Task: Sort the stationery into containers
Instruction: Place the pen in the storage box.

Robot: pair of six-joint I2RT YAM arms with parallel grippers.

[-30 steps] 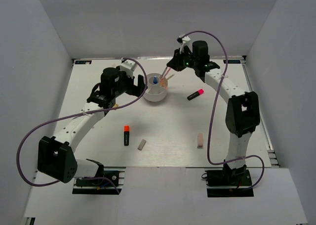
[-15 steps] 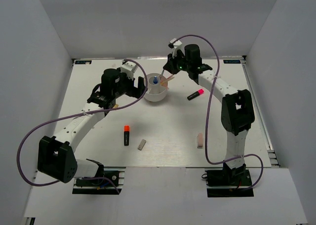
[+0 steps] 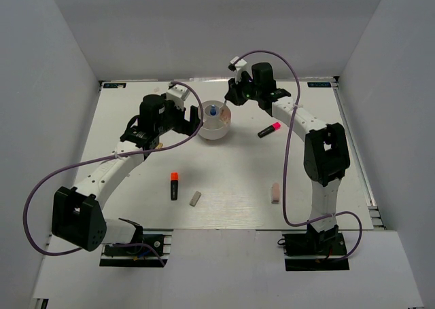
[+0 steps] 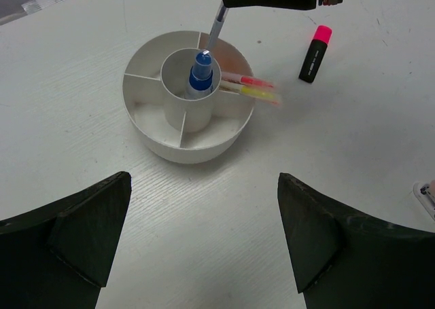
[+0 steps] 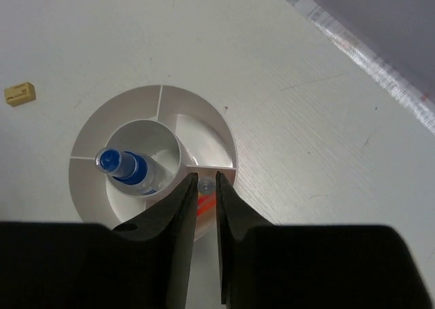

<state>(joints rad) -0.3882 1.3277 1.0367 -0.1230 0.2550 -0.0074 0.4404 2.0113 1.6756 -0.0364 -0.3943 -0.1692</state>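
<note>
Evidently the grey pen (image 4: 216, 25) is what the next move turns on. It is pinched at its upper end between the narrowly closed jaws of the right gripper (image 5: 205, 178). It hangs from them nearly upright, leaning a little, with its tip pointing down.

Straight beneath the jaws sits the white tub (image 4: 170, 146). The pen tip hovers just beside the blue-capped bottle (image 4: 201, 71) that stands in the middle cup, close to where a divider meets that cup. Whether the tip is over the cup or over an outer compartment, I cannot tell.

The pink and yellow pens (image 4: 248, 86) lie in a compartment below and slightly to one side of the jaws, with their ends past the rim.

The left gripper (image 4: 202, 207) is spread wide and holds nothing. It is on the opposite side of the tub, well farther from the pen than the right one.

In my judgement, letting go cleanly calls for the tip to be clear of the divider first.
</note>
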